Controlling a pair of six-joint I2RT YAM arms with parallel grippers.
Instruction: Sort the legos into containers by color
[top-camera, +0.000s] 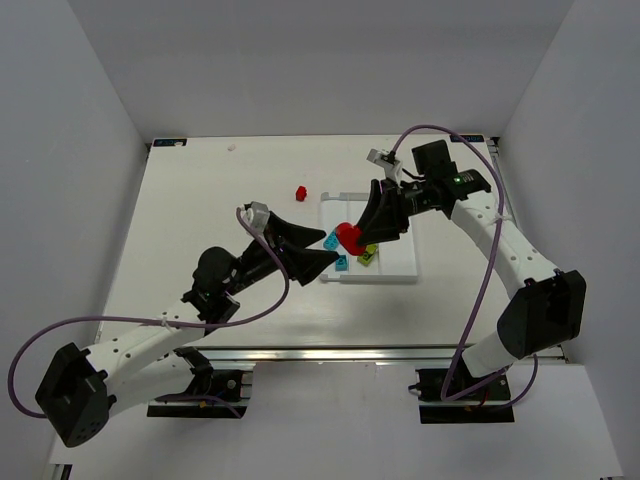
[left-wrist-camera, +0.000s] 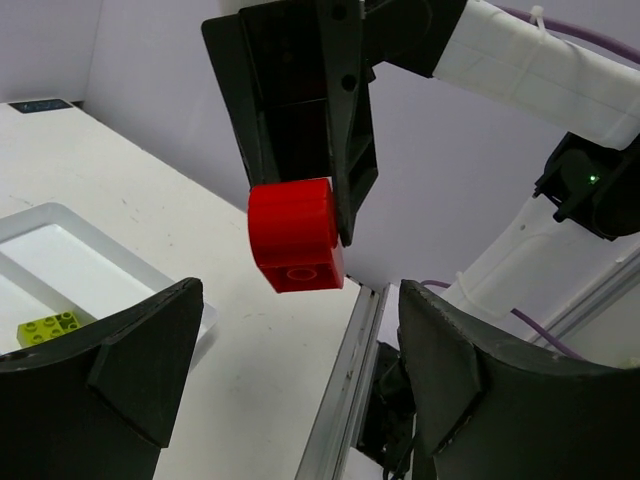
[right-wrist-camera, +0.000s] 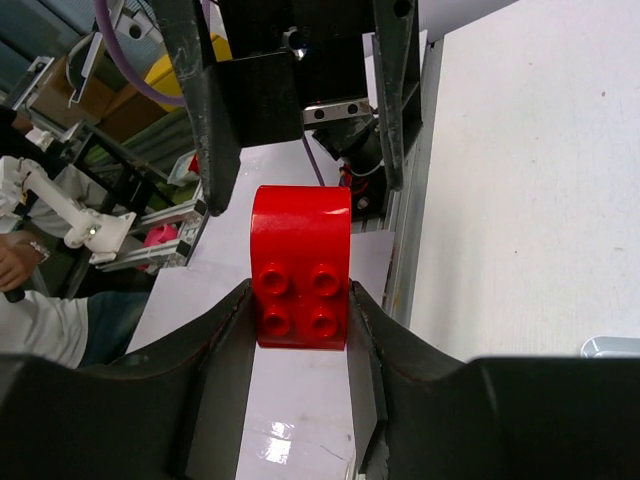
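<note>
Right gripper (right-wrist-camera: 300, 335) fingers pinching a red lego (right-wrist-camera: 301, 265) by its sides, held in the air over the white tray (top-camera: 398, 264); left gripper (left-wrist-camera: 300, 385) fingers spread wide, holding nothing, at the tray's left edge; lime lego (left-wrist-camera: 48, 325) lying in the tray; small red brick (top-camera: 301, 191) on the table (top-camera: 200, 200), apart from the tray

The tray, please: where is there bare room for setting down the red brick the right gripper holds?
Bare: the tray's right part, between the lime brick and the right rim, and its far-left corner, beyond the red brick in the right gripper. Crowded: the near-left, with two cyan bricks and the open left gripper.
</note>
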